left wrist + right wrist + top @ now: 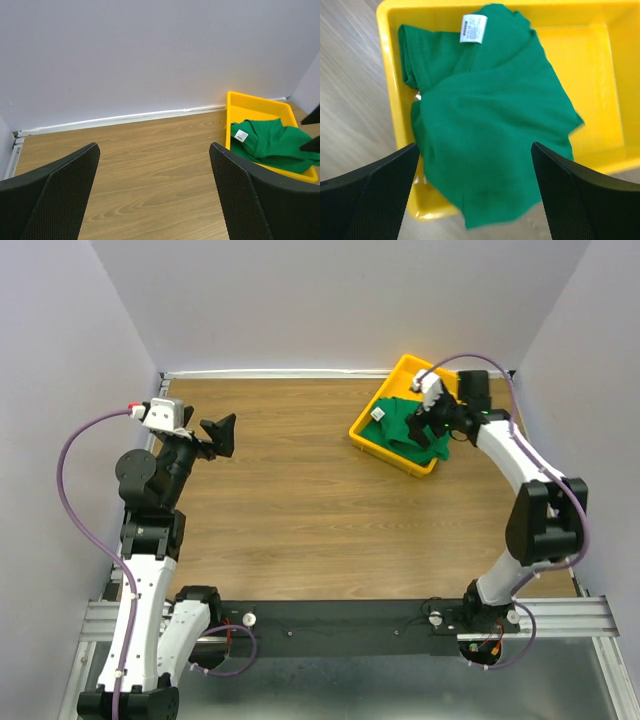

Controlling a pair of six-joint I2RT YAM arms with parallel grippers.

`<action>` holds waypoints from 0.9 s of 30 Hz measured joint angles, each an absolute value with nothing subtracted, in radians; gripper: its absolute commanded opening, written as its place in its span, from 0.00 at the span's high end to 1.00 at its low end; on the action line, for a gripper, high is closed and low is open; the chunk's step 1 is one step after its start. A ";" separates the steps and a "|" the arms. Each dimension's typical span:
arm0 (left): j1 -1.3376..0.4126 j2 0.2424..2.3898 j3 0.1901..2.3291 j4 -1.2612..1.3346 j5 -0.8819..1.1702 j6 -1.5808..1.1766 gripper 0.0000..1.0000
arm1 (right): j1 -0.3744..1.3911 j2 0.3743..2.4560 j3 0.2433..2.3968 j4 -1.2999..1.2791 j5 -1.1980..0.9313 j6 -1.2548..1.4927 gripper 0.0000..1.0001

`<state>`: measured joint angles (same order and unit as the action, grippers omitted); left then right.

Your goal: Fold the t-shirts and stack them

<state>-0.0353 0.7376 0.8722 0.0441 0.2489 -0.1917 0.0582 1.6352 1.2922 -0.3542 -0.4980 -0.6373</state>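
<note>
A green t-shirt (408, 424) lies crumpled in a yellow tray (371, 437) at the back right of the table. Its white neck tag (473, 28) faces up, and one edge of the cloth (490, 125) hangs over the tray's rim. My right gripper (441, 426) hovers over the shirt, open, with nothing between its fingers (475, 195). My left gripper (222, 433) is raised at the far left, well away from the tray, open and empty (155, 195). From the left wrist I see the t-shirt (272, 142) in the tray (250, 102).
Bare wooden tabletop (300, 500) stretches between the two arms. White walls close in the back and both sides. The tray (590, 75) sits near the back right corner, with part of its yellow floor uncovered.
</note>
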 measured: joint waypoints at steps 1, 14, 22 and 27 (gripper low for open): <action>-0.035 0.725 0.863 0.039 0.249 -0.194 0.02 | 0.094 1.678 1.320 -0.361 -0.455 -0.675 0.01; -0.035 0.674 0.812 0.007 0.248 -0.215 0.02 | 0.259 1.927 1.478 -0.400 -0.097 -0.747 0.86; -0.035 0.687 0.812 0.010 0.249 -0.230 0.02 | 0.259 1.965 1.691 -0.492 -0.073 -0.571 1.00; -0.035 0.710 0.812 0.025 0.253 -0.241 0.02 | 0.260 1.821 1.918 -0.541 -0.327 -0.473 0.99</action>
<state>-0.0353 0.7101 0.8124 0.0250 0.2531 -0.2405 0.2604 1.8206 1.9179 -0.5411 -0.3267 -0.4728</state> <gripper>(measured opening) 0.984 0.015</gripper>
